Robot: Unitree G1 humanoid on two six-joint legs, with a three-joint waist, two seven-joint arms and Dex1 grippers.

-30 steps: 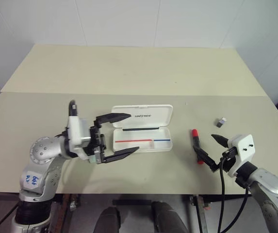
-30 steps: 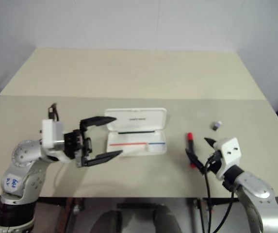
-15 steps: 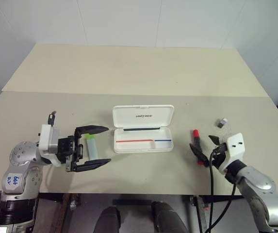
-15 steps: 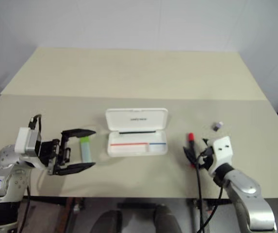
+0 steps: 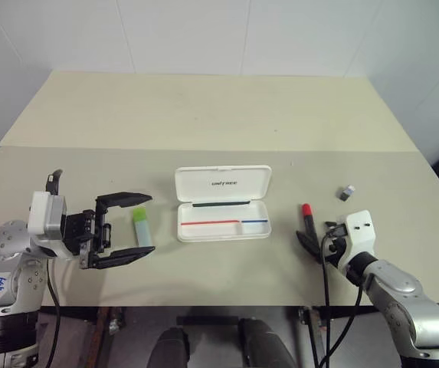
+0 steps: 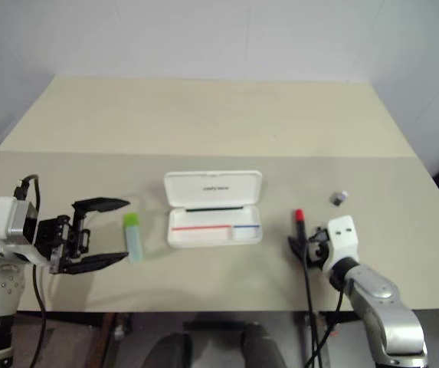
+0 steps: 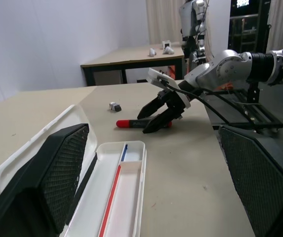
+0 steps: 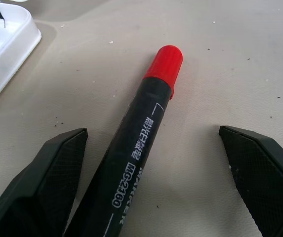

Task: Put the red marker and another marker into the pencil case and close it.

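**Both grippers wide, markers still on table, case open**

Nearest the table's (image 5: 204, 284) front edge, at right: right gripper (image 5: 308, 239), fingers spread wide, lowered over the near end of the red marker (image 5: 308, 218). Seen through the right wrist camera with one finger (image 8: 37, 187) on either side of the black barrel, neither pad touching it. Lay flat on the tabletop, that marker, red cap pointing away toward the far side, well clear of the case's right end.

At left, about as near: left gripper (image 5: 132, 228), also wide apart, nothing between the fingers, pointed rightward toward the case. Just past its fingertips, the green highlighter (image 5: 142, 228), flat on the table, bright cap at the far end, between gripper and case and touching neither.

Farther in, mid-table: pencil case (image 5: 223, 205), open, lid (image 5: 223, 184) laid back on the far side with dark lettering showing. Red and blue stripes visible along the inner tray (image 5: 224, 226); no marker inside.

Beyond the red marker, farther right: a small grey object (image 5: 346, 192), lying alone, too small to identify.
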